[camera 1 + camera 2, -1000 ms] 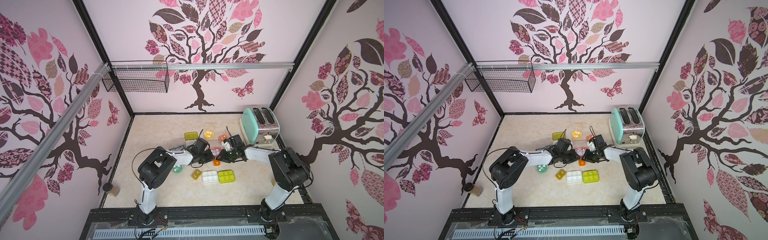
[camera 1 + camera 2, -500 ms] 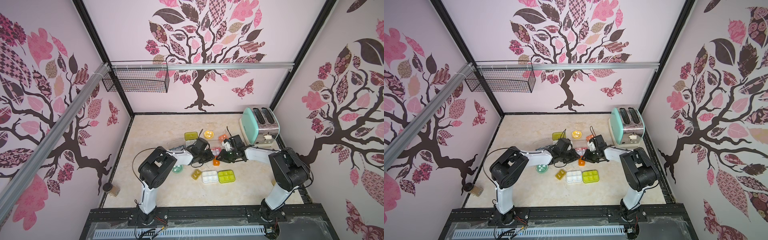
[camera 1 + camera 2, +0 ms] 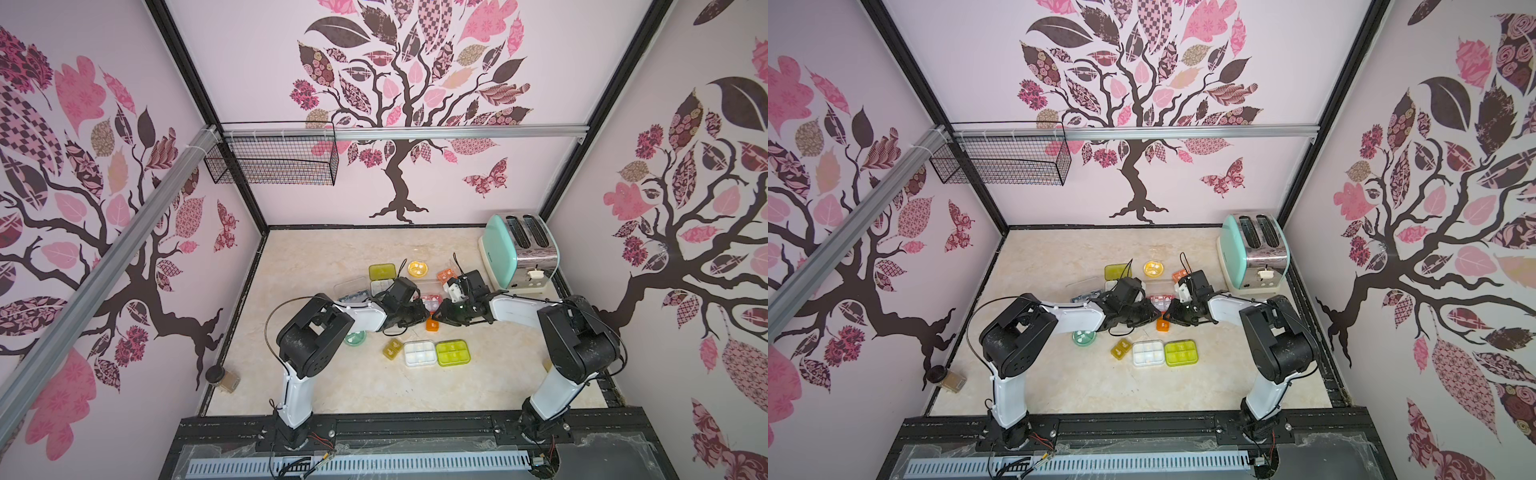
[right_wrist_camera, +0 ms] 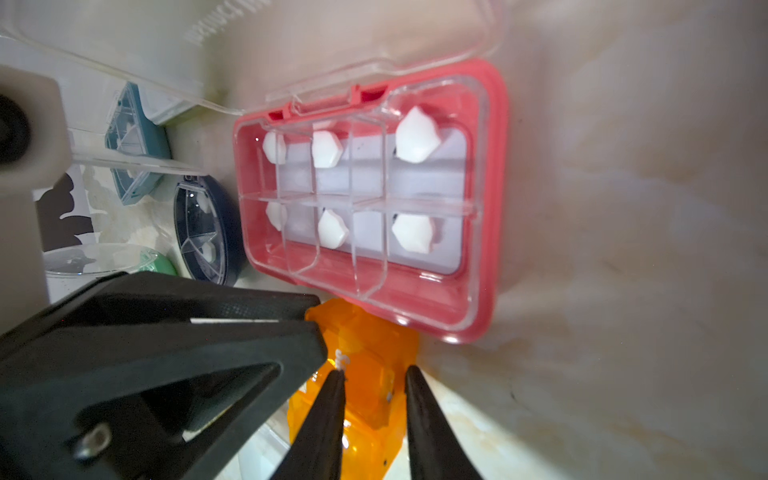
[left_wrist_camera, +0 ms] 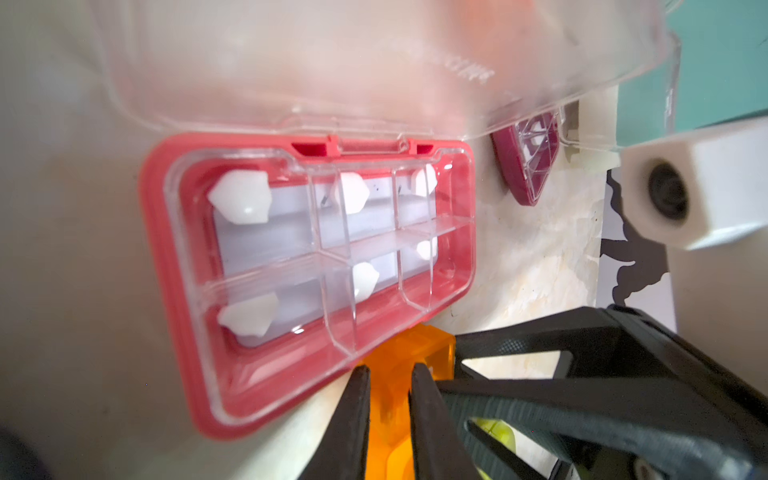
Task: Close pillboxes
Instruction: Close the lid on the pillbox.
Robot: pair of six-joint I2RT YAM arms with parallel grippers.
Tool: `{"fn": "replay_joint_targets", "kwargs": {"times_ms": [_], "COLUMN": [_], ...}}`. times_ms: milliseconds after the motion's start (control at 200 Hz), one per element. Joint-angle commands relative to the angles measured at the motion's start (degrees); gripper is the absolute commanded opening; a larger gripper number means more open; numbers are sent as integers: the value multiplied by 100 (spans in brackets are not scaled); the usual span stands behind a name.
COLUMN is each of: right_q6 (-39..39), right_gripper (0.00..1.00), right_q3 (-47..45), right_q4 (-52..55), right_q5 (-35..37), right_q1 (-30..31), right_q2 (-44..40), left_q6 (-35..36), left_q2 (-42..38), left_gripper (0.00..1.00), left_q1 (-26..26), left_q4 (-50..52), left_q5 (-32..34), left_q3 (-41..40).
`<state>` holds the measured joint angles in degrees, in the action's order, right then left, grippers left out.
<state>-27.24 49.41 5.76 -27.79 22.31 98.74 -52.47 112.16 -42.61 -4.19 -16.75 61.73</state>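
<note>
Nothing's budged: left gripper (image 5: 390, 368) pinches the small translucent orange pillbox (image 5: 419, 353), right gripper (image 4: 375, 370) straddles it, grip unclear. Beige marbled tabletop (image 3: 332, 257), pink tree-decal walls (image 3: 457, 199).

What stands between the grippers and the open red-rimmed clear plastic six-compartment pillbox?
A small translucent orange pillbox lies against the red-rimmed pillbox, at the rim opposite its hinge, ahead of the left gripper and right gripper, whose fingertips reach it. Nothing else intervenes.
</note>
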Motion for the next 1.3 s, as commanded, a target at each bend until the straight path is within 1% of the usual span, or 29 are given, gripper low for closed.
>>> {"fn": "replay_joint_targets", "kwargs": {"times_ms": [0,105,185,385,460,555,740,940,1101,1296], "right_q6": [68,114,140,165,172,184,196,108,36,13], "right_gripper": [30,37,40,41,40,40,37,34,33,32], "right_q3": [184,302,367,412,373,288,75,-103,-202,-203], "right_q4": [493,658,762,913,955,971,912,757,611,503], "right_q5": [120,184,226,208,207,186,93,11,-20,-25], "right_q1": [172,174,171,171,169,169,178,196,266,337], "right_q2": [-100,-259,-375,-606,-669,-698,-716,-701,-657,-481], "left_q6": [283,415,456,628,694,707,579,552,518,535], "left_q2": [-181,-431,-648,-1191,-1266,-1238,-1155,-931,-780,-596], "left_gripper": [24,28,31,36,38,39,39,39,39,35], "left_q1": [-109,-98,-57,59,60,31,-6,-227,-259,-257], "left_q4": [827,1052,1086,1243,1337,1360,1143,1083,999,1021], "left_q5": [55,125,137,19,-146,-373,-510,-531,-526,-476], "left_q3": [42,128,95,114,145,91,-247,-260,-289,-258]}}
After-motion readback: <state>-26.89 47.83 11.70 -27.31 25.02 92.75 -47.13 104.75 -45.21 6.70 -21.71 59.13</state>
